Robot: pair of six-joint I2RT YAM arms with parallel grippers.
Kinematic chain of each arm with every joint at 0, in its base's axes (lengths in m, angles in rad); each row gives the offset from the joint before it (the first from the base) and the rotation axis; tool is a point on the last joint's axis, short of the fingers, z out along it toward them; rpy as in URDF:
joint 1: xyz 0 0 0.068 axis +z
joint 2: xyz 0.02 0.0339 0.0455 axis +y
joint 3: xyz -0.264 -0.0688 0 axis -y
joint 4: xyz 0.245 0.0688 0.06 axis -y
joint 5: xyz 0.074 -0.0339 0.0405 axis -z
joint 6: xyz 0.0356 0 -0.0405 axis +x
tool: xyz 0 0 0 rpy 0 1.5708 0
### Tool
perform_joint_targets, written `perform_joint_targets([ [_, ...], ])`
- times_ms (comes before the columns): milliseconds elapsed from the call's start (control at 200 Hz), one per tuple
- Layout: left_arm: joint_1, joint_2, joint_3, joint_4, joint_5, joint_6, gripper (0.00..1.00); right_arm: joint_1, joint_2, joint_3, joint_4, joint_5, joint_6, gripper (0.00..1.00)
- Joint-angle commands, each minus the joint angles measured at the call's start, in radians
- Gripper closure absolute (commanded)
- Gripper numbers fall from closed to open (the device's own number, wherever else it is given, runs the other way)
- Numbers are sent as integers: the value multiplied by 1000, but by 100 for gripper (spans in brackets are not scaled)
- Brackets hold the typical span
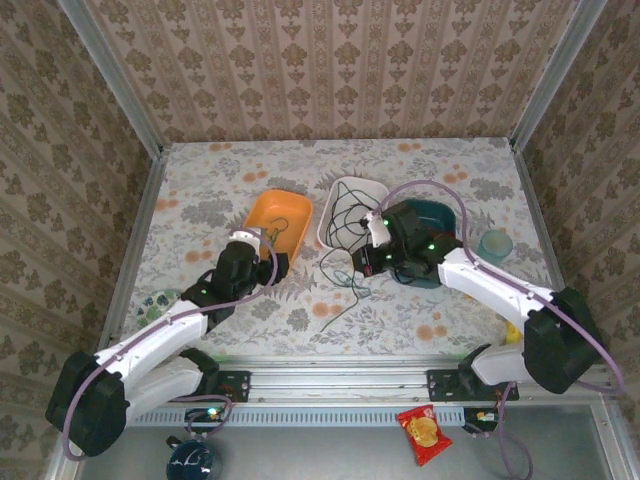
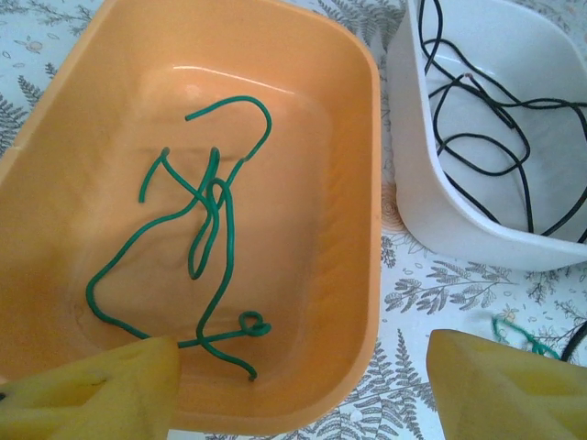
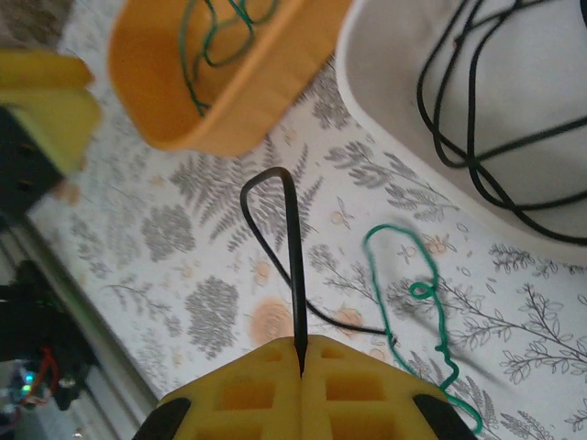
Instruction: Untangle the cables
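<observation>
Pinching black cable [image 3: 292,257] in right end effector [image 3: 301,344], jaws fully closed, over counter [image 3: 183,229]. Left end effector [image 2: 303,394] gaping, empty, by orange tub [image 2: 371,183] containing green cable [image 2: 215,220]. More black cables [image 2: 486,137] in white tub [image 2: 431,211]; second green cable [image 3: 431,302] loose on counter.

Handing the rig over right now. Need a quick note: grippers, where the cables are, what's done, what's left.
Left gripper: open, empty, above the near end of the orange bin.
Right gripper: shut on a loose black cable over the table, in front of the bins.
Done: one green cable lies alone in the orange bin; black cables lie in the white bin.
Left: the loose black cable and a second green cable on the table seem to cross near the right gripper. Separate them, then bin each.
</observation>
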Motion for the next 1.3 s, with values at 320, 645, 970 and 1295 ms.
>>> perform_joint_targets([
  [320,-82,59,0,37,30,13,27,-202,-15,112,250,-43,213,100],
  [645,-163,186,55,88,165,98,26,-227,-4,115,264,-32,239,100],
  [970,-187,278,98,148,183,98,26,-226,-85,56,271,-30,223,100],
  [1295,-200,290,116,156,180,97,25,-257,92,129,362,113,295,100],
])
